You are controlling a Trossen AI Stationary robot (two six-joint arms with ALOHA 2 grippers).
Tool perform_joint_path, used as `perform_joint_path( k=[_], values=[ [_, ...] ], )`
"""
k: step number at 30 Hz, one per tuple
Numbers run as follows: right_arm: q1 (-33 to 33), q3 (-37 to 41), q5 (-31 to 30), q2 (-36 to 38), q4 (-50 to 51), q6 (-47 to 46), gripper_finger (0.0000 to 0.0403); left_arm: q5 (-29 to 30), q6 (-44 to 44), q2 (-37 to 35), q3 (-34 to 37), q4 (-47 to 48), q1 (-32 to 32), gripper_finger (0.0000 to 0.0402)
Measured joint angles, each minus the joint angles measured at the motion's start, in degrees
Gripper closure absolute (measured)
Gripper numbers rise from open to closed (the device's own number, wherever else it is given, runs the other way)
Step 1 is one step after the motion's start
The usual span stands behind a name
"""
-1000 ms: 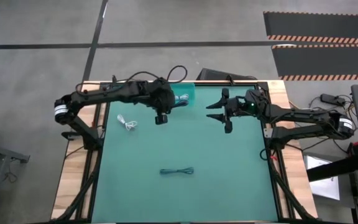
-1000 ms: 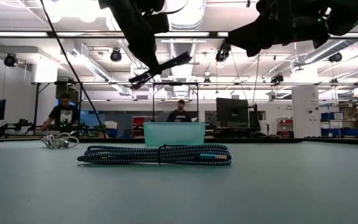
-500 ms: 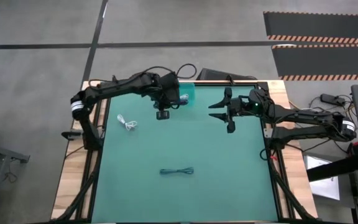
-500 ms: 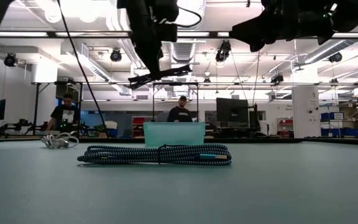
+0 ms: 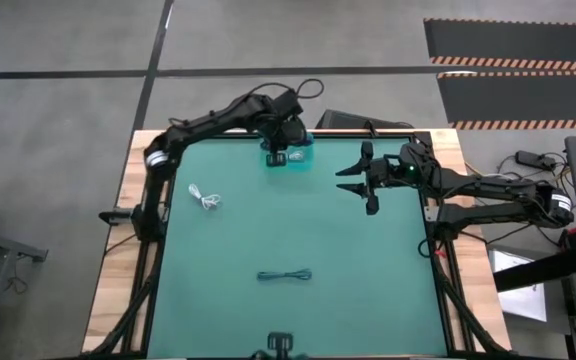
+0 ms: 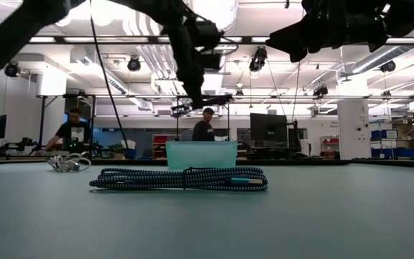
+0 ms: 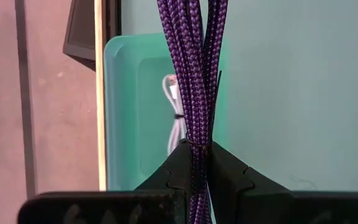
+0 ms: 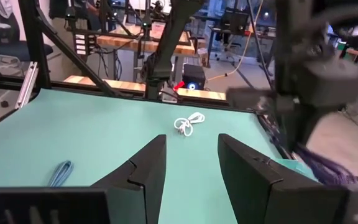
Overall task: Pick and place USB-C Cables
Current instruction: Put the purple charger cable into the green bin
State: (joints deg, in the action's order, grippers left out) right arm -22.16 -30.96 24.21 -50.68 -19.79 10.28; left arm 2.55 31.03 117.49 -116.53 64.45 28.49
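Your left gripper (image 7: 197,163) has its jaws clamped on a purple cable (image 7: 194,68); the bin (image 7: 135,112) sits directly beneath; right jaws apart.

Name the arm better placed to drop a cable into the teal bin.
Left. Its tool is shut on the purple cable above the teal bin; the right tool hangs open, empty, off to the side.

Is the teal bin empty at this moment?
No: in the left wrist view a white cable already lies inside the teal bin, behind the purple braided cable that the left gripper holds.
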Motion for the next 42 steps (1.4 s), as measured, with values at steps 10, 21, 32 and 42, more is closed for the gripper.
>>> perform_joint_path(
  k=[10,21,32,42],
  values=[
    [0.01,0.0,0.0,0.0,1.54,0.11,0.0275,1.12,5.44,8.44,-3.2,0.03,3.85,0.0385],
    [0.01,0.0,-0.11,0.0,1.65,0.24,0.0275,1.59,9.36,9.97,-3.13,-3.92,4.94,0.0385],
    [-0.01,0.0,-0.13,0.0,1.97,0.24,0.0275,1.51,10.27,9.93,-0.02,-7.31,5.0,0.0385],
    [0.0,0.0,-0.17,0.0,1.99,0.24,0.0275,1.48,10.24,9.93,3.8,-11.56,5.04,0.0385]
  ],
)
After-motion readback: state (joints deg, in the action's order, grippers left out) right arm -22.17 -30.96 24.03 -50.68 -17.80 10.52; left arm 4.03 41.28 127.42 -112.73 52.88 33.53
